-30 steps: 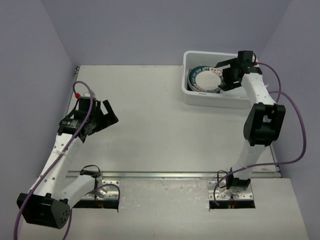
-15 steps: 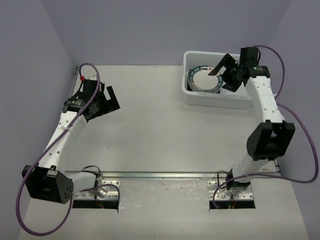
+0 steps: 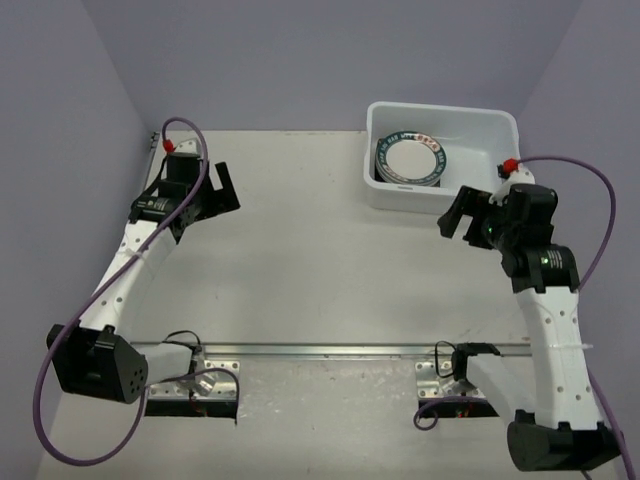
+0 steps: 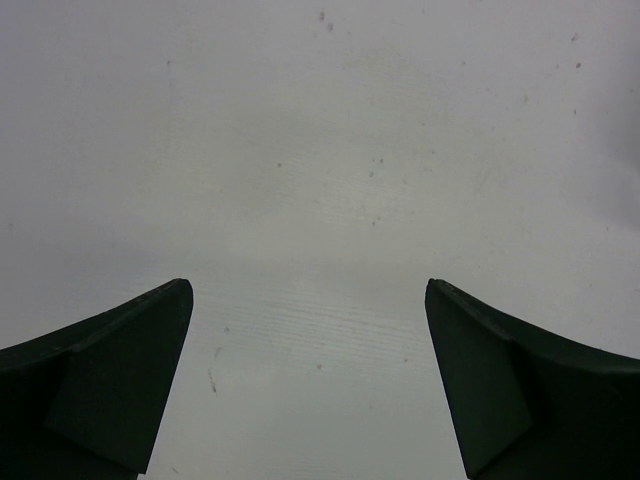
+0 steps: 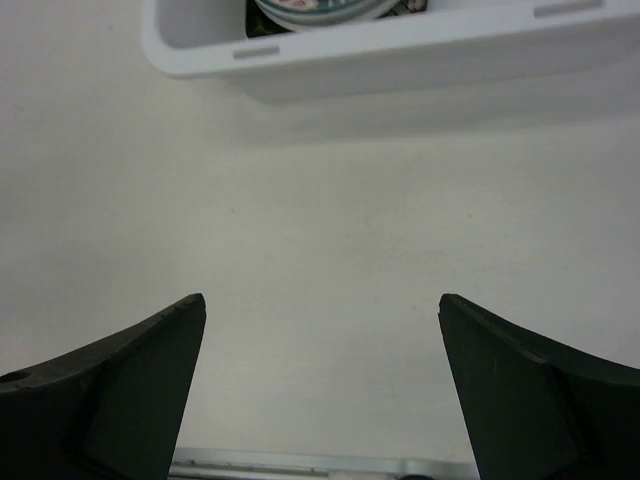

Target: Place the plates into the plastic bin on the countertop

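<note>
Off-white countertop (image 3: 320,250) carries the plastic bin (image 3: 497,125), with the plates (image 3: 408,160) stacked flat inside its left end, so the loading looks finished. Just in front of the bin the right gripper (image 3: 462,222) hovers, jaws spread and empty, probably to stay off the rim. The left gripper (image 3: 215,190), equally wide and empty, hangs far to the bin's left.

Teal rim lettering on the top plate (image 3: 409,160), too small for reading.
</note>
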Motion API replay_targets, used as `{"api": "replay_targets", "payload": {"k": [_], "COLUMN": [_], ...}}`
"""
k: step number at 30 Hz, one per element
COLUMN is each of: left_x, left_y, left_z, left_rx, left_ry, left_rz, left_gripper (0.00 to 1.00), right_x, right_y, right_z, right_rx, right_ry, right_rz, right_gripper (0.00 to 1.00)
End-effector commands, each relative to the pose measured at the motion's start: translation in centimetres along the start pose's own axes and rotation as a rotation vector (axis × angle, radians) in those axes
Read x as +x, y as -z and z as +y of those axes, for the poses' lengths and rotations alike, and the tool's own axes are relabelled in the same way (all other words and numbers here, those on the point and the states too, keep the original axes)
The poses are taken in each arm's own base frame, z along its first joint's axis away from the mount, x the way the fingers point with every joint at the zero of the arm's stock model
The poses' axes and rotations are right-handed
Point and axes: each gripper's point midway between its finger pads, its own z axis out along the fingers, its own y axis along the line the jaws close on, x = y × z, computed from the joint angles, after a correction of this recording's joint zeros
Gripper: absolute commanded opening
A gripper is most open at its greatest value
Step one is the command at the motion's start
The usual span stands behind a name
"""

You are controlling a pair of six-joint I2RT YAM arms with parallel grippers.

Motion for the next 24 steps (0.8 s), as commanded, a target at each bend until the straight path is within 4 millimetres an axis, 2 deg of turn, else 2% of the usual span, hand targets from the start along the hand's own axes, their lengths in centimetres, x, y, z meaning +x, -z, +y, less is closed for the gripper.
{"api": "replay_targets", "payload": {"k": [1,7,13,24], "left_x": [-1.9,-1.2,-0.5,-1.4], "left_y": [2.2,4.2,4.5,5.2], "left_z": [0.1,1.0,1.5,1.3], "left_rx": [0.043,0.060,0.048,0.056], "left_ry": [-0.015,0.008,0.009,0.018], "left_rz": [-0.186,-0.286,-0.281,-0.300], "left_gripper": [1.00,1.00,1.00,1.00], "right_x": [1.9,3.1,3.6,3.1], "right_y": [1.5,3.2,3.8,3.8], "right_z": [-2.8,-2.5,-2.3,-2.5], "right_rx": [0.098,0.070,0.054,0.073], "right_ry": [0.087,0.106,0.124,0.133], "right_rz": [-0.069,-0.094,-0.088,-0.102], "right_gripper": [0.99,0.99,0.99,0.99]}}
